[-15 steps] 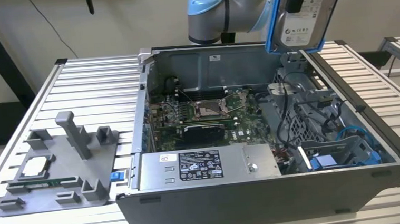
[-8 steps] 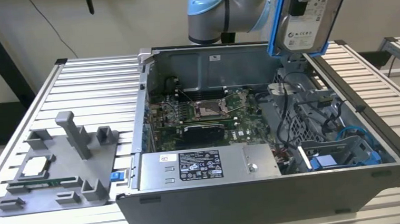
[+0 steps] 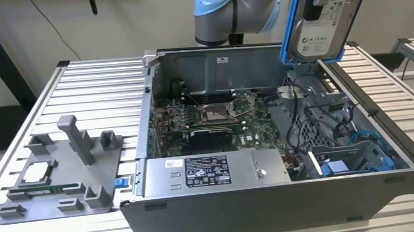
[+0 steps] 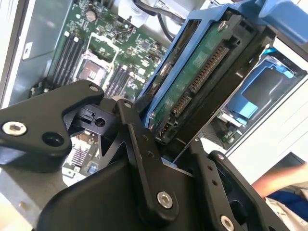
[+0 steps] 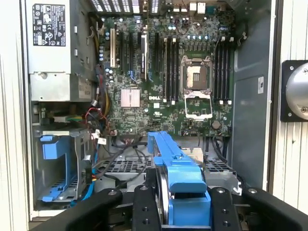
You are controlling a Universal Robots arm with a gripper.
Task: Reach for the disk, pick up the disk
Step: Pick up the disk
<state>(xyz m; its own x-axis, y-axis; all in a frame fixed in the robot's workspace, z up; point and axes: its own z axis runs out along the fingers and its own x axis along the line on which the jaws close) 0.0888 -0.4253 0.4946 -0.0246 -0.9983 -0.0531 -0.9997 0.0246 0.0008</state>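
I have the stiff, weighty silver-grey disk (image 3: 327,31) in its blue plastic bracket pinched edgewise between my black fingers (image 5: 144,211), above the open grey computer case (image 3: 271,204).

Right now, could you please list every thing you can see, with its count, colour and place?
disk: one, silver-grey in a blue bracket, held up above the case's back corner at the exterior view's right
computer case: one, grey, open, on the table
motherboard: one, green, inside the case
power supply: one, silver, front of the case
drive bay: one, blue, inside the case at the exterior view's right
fixture: one, grey, at the exterior view's left
table: one, slatted metal
gripper: one, black, shut on the disk
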